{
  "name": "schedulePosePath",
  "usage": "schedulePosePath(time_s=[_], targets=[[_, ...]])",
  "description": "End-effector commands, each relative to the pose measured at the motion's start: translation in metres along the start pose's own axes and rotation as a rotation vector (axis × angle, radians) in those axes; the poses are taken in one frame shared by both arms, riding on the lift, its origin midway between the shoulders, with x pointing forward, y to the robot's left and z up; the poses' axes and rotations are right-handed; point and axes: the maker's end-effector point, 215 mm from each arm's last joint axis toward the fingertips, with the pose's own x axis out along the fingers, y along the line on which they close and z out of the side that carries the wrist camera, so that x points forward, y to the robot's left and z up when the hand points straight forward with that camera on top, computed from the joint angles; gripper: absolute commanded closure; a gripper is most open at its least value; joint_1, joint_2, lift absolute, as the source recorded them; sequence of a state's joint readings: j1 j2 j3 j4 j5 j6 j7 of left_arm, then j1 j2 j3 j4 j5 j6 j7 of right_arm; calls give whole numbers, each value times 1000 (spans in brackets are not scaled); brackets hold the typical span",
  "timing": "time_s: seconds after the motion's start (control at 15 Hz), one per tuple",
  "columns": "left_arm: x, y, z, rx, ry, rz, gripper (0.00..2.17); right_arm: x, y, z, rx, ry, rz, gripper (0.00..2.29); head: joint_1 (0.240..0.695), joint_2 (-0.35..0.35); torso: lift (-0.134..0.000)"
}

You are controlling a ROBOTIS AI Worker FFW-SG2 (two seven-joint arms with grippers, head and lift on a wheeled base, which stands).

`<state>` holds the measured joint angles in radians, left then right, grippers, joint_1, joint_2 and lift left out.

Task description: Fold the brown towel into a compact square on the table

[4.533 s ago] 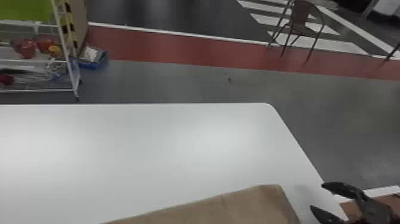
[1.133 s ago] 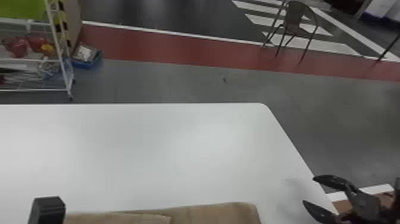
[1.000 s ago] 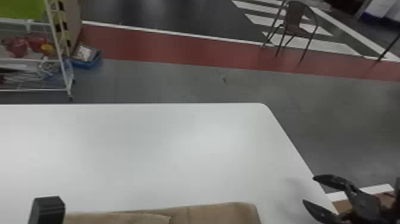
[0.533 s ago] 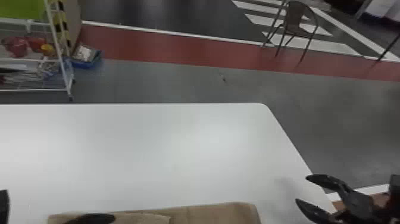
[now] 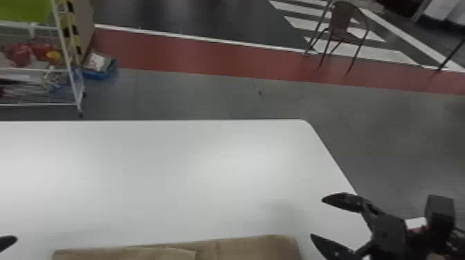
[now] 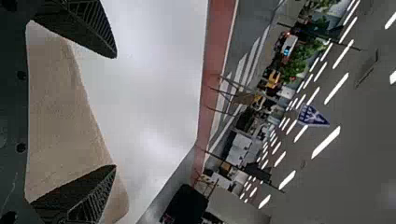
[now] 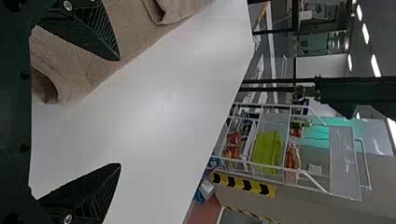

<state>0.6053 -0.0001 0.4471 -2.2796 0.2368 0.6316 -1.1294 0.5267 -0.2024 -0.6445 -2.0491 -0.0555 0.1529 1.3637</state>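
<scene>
We've got the white surface (image 5: 207, 166) running out beyond the towel. Past it on the floor: wire rack (image 5: 71, 74) far off to the towel's left, chair (image 5: 340, 33) far off to its right. Brown towel (image 5: 249, 247) lies flat on the surface along our near side — partly folded, a layer edge showing on its left part. Right gripper (image 5: 317, 217) sits just right of the towel, left gripper (image 5: 6, 242) off its left end — both sets of fingers wide apart, nothing held.
</scene>
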Motion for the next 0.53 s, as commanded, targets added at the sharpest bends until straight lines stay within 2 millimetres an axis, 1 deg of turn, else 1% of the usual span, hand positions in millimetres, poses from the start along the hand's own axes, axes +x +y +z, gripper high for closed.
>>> schedulePosePath(time_s=[0.0,0.07,0.13,0.27,0.33,0.47], targets=[[-28,32,5,-2,-54,68,33,26,28,19,-136,15,69,80,695,-294,-122],[-37,39,5,-13,-68,85,33,35,40,25,-198,25,99,80,695,-181,-122],[-47,47,6,-22,-82,103,33,45,50,28,-239,48,125,80,695,-133,-122],[-64,56,10,-29,-106,125,33,62,74,39,-391,69,182,80,695,-36,-122],[-72,59,13,-31,-118,134,33,69,88,43,-501,88,216,80,695,50,-122],[-84,62,17,-33,-136,140,33,77,111,48,-736,121,282,80,695,137,-122]])
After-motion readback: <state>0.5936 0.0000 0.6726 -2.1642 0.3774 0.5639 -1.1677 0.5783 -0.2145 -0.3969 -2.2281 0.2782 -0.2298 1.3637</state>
